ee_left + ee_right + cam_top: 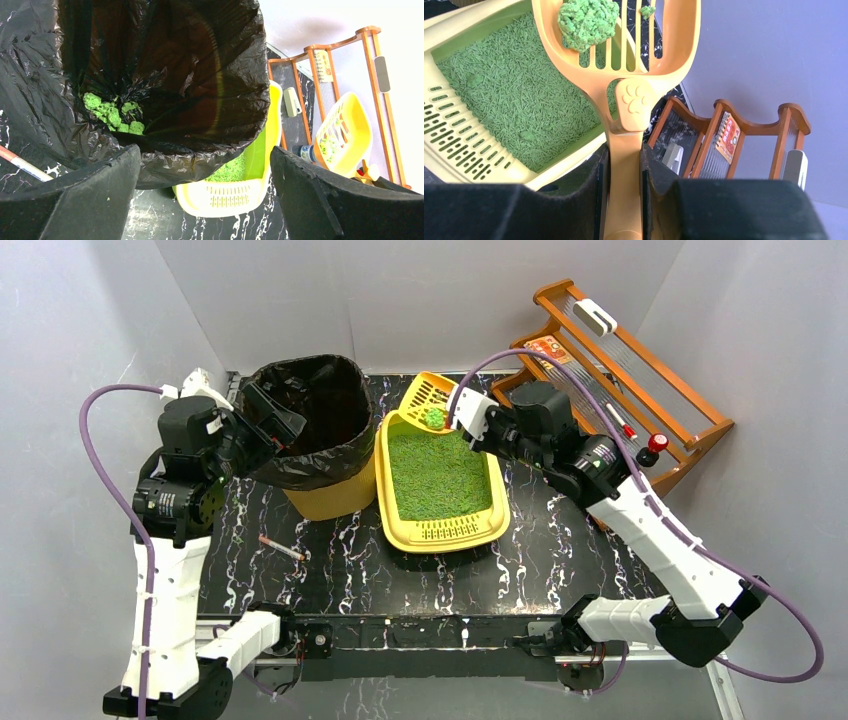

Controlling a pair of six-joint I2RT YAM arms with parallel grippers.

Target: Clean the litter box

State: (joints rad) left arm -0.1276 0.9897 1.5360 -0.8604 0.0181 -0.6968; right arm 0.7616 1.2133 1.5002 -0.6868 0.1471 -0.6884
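You've got 1 litter box (446,531), 1 orange scoop (424,392), 1 yellow bin (335,502) w/ black bag, 1 wooden rack (640,370), 1 small stick (283,547). Box: shallow yellow tray, green litter, slotted grate at near end, mid-bench, just right of bin. Right pincer (624,165) narrow, clamped on scoop handle; 1 green clump (587,21) on the scoop at box's far end. Left pincer (278,418) spread wide at bin rim. Black marbled bench (340,575), pale grey walls.

The top external camera looked down from high behind the near edge, taking in the whole table (340,570). The left wrist camera looked closely into the black-lined bin (165,75), the litter box (225,197) at lower centre. The right wrist camera sat close along the orange scoop (624,105), litter box at left. All three shared the litter box and wooden rack (620,380).
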